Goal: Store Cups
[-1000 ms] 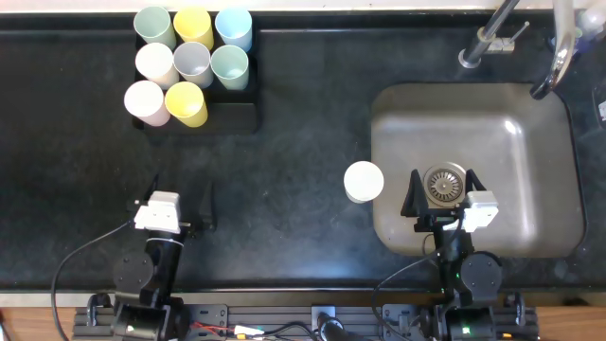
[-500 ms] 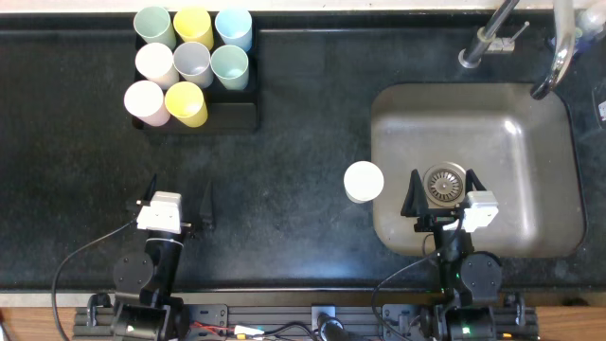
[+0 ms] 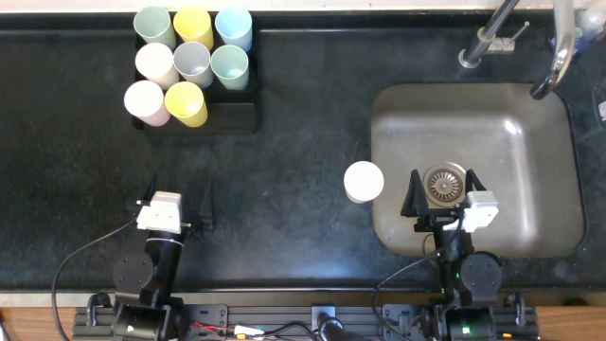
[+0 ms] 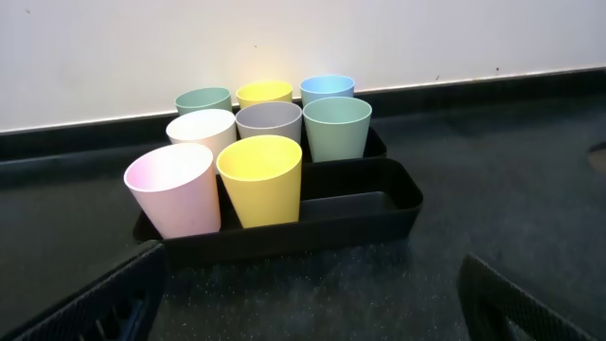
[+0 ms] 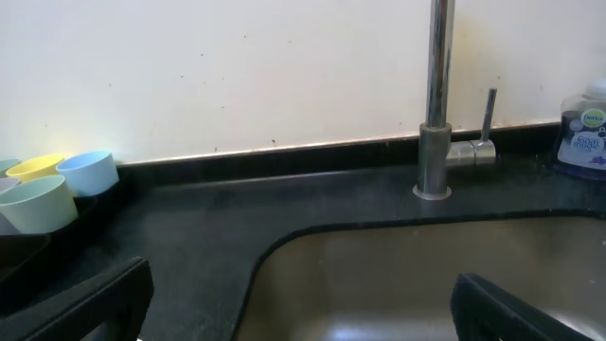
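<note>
A black tray (image 3: 242,117) at the counter's back left holds several pastel cups (image 3: 193,59), seen close in the left wrist view as cups (image 4: 259,169) in the tray (image 4: 402,210). The tray's front right slot is empty. One white cup (image 3: 364,181) stands alone on the counter beside the sink's left rim. My left gripper (image 3: 180,202) is held well above the counter near the front edge, open, facing the tray with nothing between its fingers (image 4: 312,289). My right gripper (image 3: 443,193) is open over the sink's front part, right of the white cup, facing the tap (image 5: 298,298).
A steel sink (image 3: 530,142) fills the right side, with a drain (image 3: 445,182) and a tap (image 3: 492,33) behind it. A soap bottle (image 5: 585,128) stands at the far right. Dark bare counter (image 3: 294,142) lies between tray and sink.
The left wrist shifted very slightly to the right a second ago. Cups, tray and right arm have not moved.
</note>
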`<state>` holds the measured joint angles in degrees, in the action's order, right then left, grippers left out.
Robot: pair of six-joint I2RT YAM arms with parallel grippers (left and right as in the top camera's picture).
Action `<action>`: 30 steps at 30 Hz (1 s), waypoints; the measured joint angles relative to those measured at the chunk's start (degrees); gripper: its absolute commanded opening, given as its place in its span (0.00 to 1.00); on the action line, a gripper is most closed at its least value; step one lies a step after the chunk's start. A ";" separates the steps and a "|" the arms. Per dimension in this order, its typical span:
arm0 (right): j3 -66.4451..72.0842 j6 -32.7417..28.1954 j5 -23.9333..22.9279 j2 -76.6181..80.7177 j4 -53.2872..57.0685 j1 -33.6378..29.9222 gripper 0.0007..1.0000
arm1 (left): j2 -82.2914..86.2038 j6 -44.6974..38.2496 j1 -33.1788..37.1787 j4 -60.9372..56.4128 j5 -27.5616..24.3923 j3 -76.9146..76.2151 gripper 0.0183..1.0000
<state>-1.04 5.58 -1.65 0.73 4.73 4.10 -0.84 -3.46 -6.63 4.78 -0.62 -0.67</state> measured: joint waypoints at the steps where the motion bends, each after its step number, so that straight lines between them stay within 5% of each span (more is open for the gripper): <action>1: 0.00 -0.02 -0.02 0.00 0.02 0.00 1.00 | 0.00 0.00 0.00 -0.02 0.00 0.00 1.00; 19: -0.44 0.00 0.11 0.02 1.18 0.00 1.00 | 0.00 -0.13 0.00 -0.02 0.00 0.00 1.00; 23: -10.05 0.04 0.44 4.61 14.03 0.02 1.00 | 0.00 -0.13 0.00 -0.02 0.02 0.00 1.00; 30: -47.36 0.02 0.39 32.35 47.45 1.16 1.00 | 0.20 -0.15 0.00 0.00 0.35 0.02 1.00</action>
<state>-48.40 5.61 -1.26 33.08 52.18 5.26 -0.64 -3.62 -6.63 4.78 -0.27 -0.64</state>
